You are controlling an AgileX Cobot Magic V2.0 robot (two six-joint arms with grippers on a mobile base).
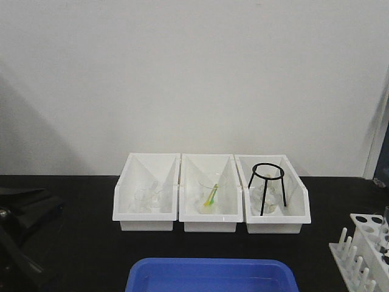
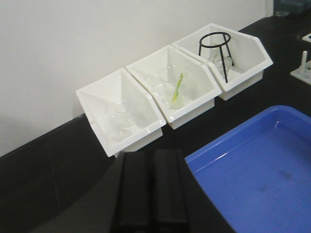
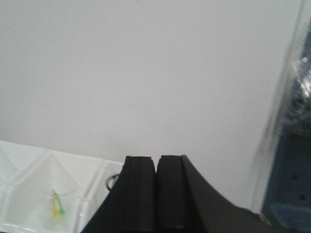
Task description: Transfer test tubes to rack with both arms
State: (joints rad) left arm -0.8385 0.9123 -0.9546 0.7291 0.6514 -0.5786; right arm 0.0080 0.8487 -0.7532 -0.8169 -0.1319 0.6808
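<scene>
Only your front view shows the rack properly, at the right edge of the table, right of the blue tray; your left wrist view catches just its corner. Your left tool points toward the left bin, fingers pressed together, empty; the rack sits well off to its right; your right tool, likewise closed and empty, faces the wall.

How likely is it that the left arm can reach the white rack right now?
Doubtful: the left gripper sits shut on the far side from the rack, with the blue tray lying between them.
</scene>
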